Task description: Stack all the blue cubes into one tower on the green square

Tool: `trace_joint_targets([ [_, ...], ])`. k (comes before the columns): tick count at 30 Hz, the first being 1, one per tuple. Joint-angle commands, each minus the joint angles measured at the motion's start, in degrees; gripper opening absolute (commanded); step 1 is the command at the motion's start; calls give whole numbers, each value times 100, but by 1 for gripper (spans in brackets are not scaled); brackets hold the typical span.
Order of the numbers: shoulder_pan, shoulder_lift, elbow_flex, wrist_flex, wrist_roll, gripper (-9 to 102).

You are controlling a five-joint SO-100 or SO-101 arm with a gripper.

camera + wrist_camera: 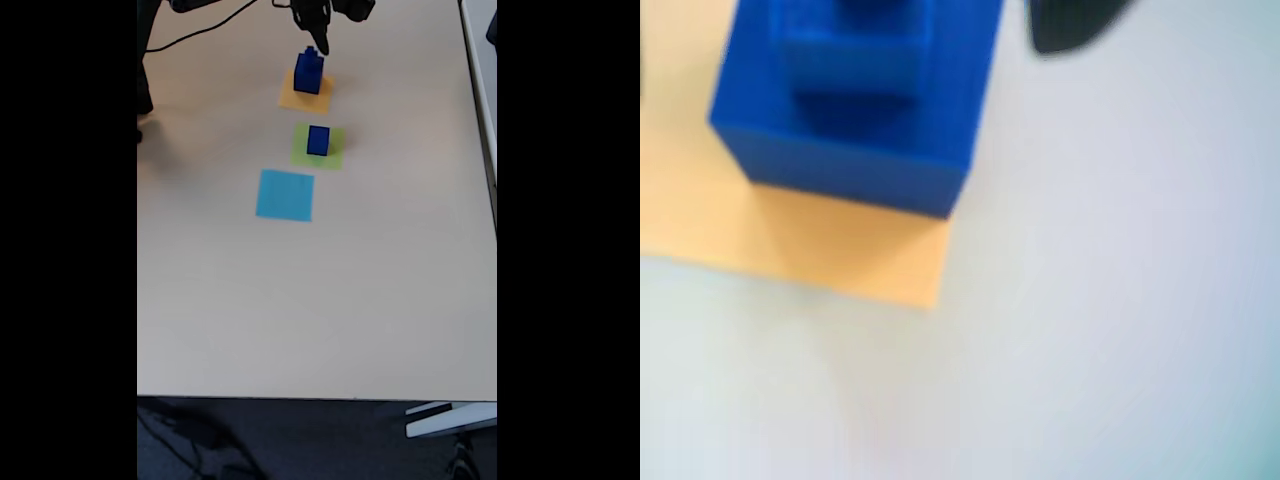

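While your gripper hovers just above the blue stack on the orange square, partly open, you have one small cube beyond it on the green square, so most stacking remains.

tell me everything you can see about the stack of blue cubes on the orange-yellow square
The stack of blue cubes stands upright on the orange-yellow square, the patch farthest up the table in the fixed view. It is dark, solid blue and matte, stepped: in the wrist view a wide bottom cube carries smaller cubes. The exact count is hard to tell. The gripper hangs just above its top, contact unclear. A separate blue cube sits on the green square.
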Motion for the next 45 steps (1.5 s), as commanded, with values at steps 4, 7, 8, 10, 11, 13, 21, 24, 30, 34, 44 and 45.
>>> trace_joint_targets([
  [4, 404, 167, -624, -756, -598, 27],
  [7, 721, 176, -475, -1002, -861, 30],
  [8, 835, 185, -360, -1143, -1028, 30],
  [10, 1055, 193, -185, -1336, -1283, 30],
  [11, 1151, 193, -123, -1415, -1433, 30],
  [13, 1310, 211, -9, -1485, -1617, 30],
  [21, 1644, 712, 1169, -1661, -1503, 31],
  [24, 1723, 835, 1644, -1731, -1459, 31],
  [30, 1881, 984, 2232, -1811, -1397, 32],
  [34, 1986, 1072, 2514, -1863, -1477, 32],
  [44, 1942, 1046, 2672, -1863, -1477, 32],
  [45, 1925, 1020, 2672, -1863, -1450, 32],
])
